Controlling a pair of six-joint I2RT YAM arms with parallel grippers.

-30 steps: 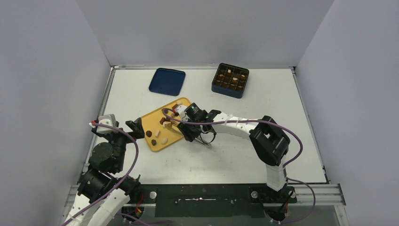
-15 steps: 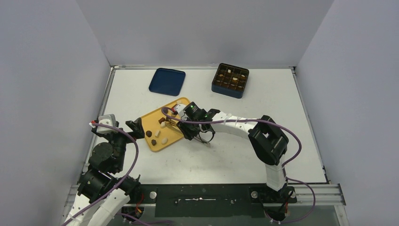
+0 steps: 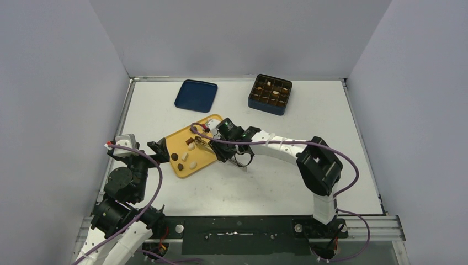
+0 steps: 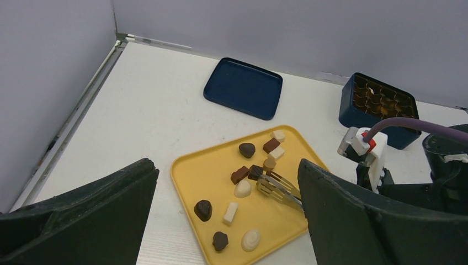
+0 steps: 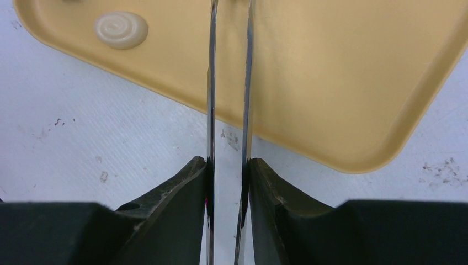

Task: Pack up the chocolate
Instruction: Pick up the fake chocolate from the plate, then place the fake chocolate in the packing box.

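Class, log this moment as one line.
right gripper: shut on tongs | tongs: tips among chocolates on tray | left gripper: open | box: partly filled

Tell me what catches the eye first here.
A yellow tray strewn with chocolates lies left of the middle of the table. The right gripper clamps thin metal tongs that reach over the tray toward the pieces. Near the far edge stands a dark blue gridded box with a few pieces inside.
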